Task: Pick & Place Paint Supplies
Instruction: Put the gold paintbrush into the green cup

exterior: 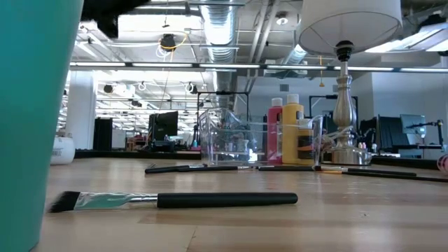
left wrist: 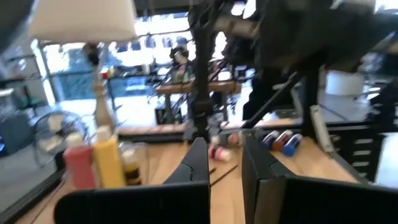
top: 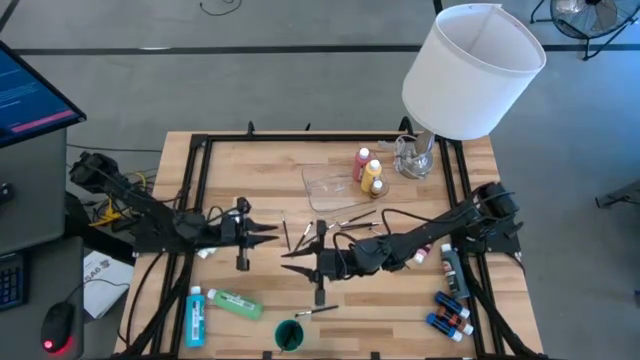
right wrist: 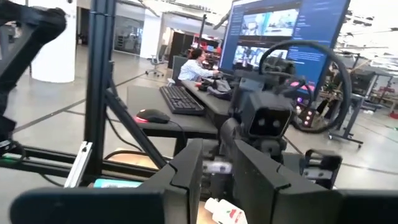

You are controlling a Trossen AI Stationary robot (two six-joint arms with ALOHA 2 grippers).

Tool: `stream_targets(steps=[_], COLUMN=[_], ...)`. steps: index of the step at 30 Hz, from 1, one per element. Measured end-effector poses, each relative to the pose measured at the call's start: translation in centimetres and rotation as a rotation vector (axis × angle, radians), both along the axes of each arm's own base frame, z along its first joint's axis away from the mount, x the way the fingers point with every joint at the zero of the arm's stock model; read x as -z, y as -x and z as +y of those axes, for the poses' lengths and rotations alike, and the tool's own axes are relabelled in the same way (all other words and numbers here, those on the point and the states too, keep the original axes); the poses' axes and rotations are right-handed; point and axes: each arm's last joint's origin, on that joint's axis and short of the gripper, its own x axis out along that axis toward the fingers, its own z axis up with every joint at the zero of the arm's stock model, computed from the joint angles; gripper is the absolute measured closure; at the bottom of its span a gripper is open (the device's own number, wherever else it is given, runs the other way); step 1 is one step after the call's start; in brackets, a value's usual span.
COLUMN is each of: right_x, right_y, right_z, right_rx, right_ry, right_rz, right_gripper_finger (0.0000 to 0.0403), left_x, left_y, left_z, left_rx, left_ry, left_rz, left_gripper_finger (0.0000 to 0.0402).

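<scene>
Facing each other over the middle of the table (top: 270,160), your two grippers sit high and level above the wood. The left gripper (top: 268,234) points toward the right edge, its fingers (left wrist: 198,163) narrowly apart with nothing between them; the left arm runs back flat to the table's left edge. The right gripper (top: 297,268) points toward the left edge, its fingers (right wrist: 189,171) also a narrow gap apart and empty; the right arm stretches long and high from its base at the right edge, bent slightly at the elbow.

Between and just beyond the two grippers you have several thin dark-handled brushes (top: 352,218) scattered on the wood, and one flat brush (exterior: 175,201) lies near the front edge beside a teal cup (top: 289,335). A green bottle (top: 235,303) and a blue bottle (top: 195,316) lie on their sides toward the front-left corner. A red bottle (top: 361,164) and a yellow bottle (top: 372,175) stand upright at the far side, touching the clear tray (top: 325,186). Tiny coloured bottles (top: 450,312) lie clustered by the front-right corner. The white lampshade (top: 472,70) stands over the far-right corner.
</scene>
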Motion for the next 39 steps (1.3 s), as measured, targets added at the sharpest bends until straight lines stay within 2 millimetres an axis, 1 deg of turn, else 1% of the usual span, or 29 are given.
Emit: stream_targets(steps=[2, 5, 8, 10, 12, 22, 25, 29, 33, 39], right_x=[0.1, 0.8, 1.8, 2.5, 2.7, 1.8, 1.9, 2.0, 2.1, 2.0], right_y=[-0.2, -0.4, -0.5, -0.6, -0.6, -0.7, -0.7, -0.9, -1.2, -1.8], right_z=[-0.4, -1.0, -1.5, -1.7, -2.0, -1.8, -1.9, -2.4, -3.5, -5.8], right_rx=[0.009, 0.021, 0.038, 0.049, 0.057, 0.045, 0.048, 0.061, 0.086, 0.142], right_ry=[-0.01, -0.035, -0.061, -0.08, -0.09, 0.021, 0.035, 0.039, 0.056, 0.052], right_rz=[0.01, 0.076, 0.178, 0.238, 0.258, 0.177, 0.181, 0.193, 0.203, 0.202], right_gripper_finger=[0.0321, 0.0321, 0.0321, 0.0321, 0.0321, 0.0321, 0.0321, 0.0321, 0.0321, 0.0321], left_x=[0.7, 1.4, 1.6, 1.6, 1.6, 1.6, 1.6, 1.6, 1.8, 2.1], left_y=[0.1, 0.3, 0.3, 0.3, 0.3, 0.2, 0.2, -0.2, -0.5, -0.7], left_z=[0.4, 0.8, 1.2, 1.3, 1.2, 0.7, 0.9, 1.9, 2.7, 3.5], left_rx=[-0.013, -0.047, -0.107, -0.116, -0.111, 0.06, 0.054, 0.011, 0.067, 0.107], left_ry=[0.016, 0.029, 0.031, 0.036, 0.05, 0.047, 0.073, 0.072, 0.066, 0.081], left_rz=[0.016, 0.035, 0.038, 0.034, 0.032, 0.037, 0.034, 0.032, 0.049, 0.071], left_gripper_finger=[0.0401, 0.0401, 0.0401, 0.0401, 0.0401, 0.0401, 0.0401, 0.0401, 0.0401, 0.0401])
